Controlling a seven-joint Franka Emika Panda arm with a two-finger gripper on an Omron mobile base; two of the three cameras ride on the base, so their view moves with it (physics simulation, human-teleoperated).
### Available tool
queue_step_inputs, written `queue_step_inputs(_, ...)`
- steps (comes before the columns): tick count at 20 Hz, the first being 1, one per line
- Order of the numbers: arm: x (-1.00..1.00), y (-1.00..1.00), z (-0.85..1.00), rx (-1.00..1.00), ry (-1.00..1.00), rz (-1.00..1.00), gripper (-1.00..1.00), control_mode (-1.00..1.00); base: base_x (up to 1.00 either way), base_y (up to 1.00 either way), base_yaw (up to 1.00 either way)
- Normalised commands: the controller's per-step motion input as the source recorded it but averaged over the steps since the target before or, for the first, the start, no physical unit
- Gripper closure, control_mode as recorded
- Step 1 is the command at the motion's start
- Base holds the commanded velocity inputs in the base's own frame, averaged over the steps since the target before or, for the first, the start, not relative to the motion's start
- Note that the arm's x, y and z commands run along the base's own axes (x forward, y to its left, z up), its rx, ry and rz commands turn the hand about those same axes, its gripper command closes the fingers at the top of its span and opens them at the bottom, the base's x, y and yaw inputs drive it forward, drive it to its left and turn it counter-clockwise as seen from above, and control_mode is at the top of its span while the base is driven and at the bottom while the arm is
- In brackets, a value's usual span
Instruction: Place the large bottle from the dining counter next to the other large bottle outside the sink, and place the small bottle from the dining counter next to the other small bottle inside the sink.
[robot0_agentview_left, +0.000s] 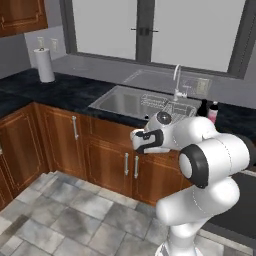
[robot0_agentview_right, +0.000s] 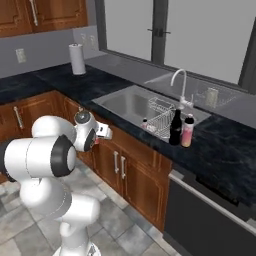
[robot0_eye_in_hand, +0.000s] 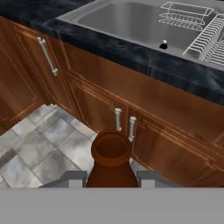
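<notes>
End effector (robot0_eye_in_hand: 112, 177) clamped on small brown bottle (robot0_eye_in_hand: 111, 162), neck pointing away; sink (robot0_eye_in_hand: 131, 19) up at 12 o'clock beyond tabletop (robot0_eye_in_hand: 131, 52) edge.

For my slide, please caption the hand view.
Gripper shut on small brown bottle, facing wooden cabinet doors below the grey steel sink.

At frame centre a steel sink (robot0_agentview_right: 131, 104) with a chrome faucet (robot0_agentview_right: 179, 82) holds a wire rack (robot0_agentview_right: 161, 116). Right of it, two bottles, one dark (robot0_agentview_right: 175, 128) and one pink (robot0_agentview_right: 187, 131), stand touching on the black surface (robot0_agentview_right: 220, 150). A paper towel roll (robot0_agentview_right: 76, 58) stands upper left.
</notes>
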Motion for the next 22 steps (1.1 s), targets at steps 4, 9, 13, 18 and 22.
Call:
queue_step_inputs(4, 0.0, 0.0, 0.0, 0.0, 0.0, 0.0, 1.0, 1.0, 0.32, 0.53, -0.35)
queue_step_inputs(9, 0.0, 0.0, 0.0, 0.0, 0.0, 0.0, 1.0, 1.0, 0.29, 0.56, -0.36)
queue_step_inputs(13, 0.0, 0.0, 0.0, 0.0, 0.0, 0.0, 1.0, 1.0, 0.23, 0.63, -0.35)
queue_step_inputs(18, 0.0, 0.0, 0.0, 0.0, 0.0, 0.0, 1.0, 1.0, 0.18, 0.66, -0.35)
queue_step_inputs(22, 0.0, 0.0, 0.0, 0.0, 0.0, 0.0, 1.0, 1.0, 0.23, 0.65, -0.34)
